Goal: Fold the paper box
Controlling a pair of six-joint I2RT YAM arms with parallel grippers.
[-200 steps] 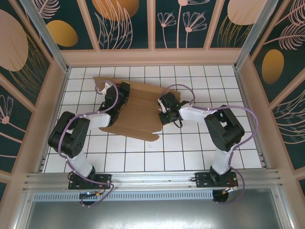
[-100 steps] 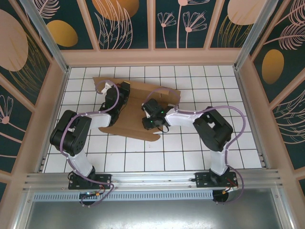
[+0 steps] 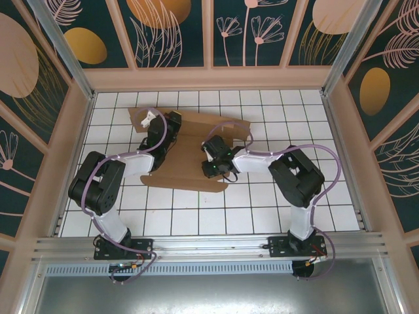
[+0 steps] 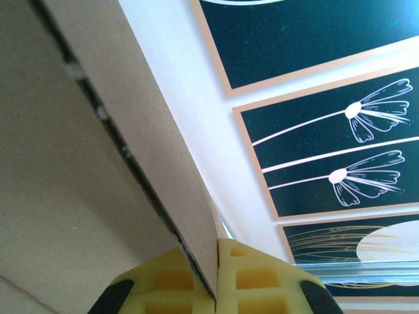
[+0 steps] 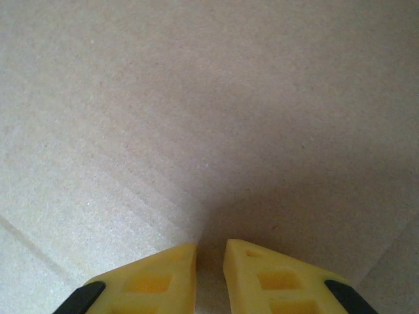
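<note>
Cardboard of the paper box (image 3: 188,156) lies spread out left of centre, near the far edge of the table (image 3: 262,209). Left gripper (image 4: 216,265) is clamped tight on a raised flap edge. Right gripper (image 5: 211,261) sits close over a panel, jaws slightly apart, holding nothing.

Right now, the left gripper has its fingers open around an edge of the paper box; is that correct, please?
Not quite: the left gripper is shut on that edge of the paper box, not open around it. The left wrist view shows its yellow fingers pinching the cardboard between them.
</note>
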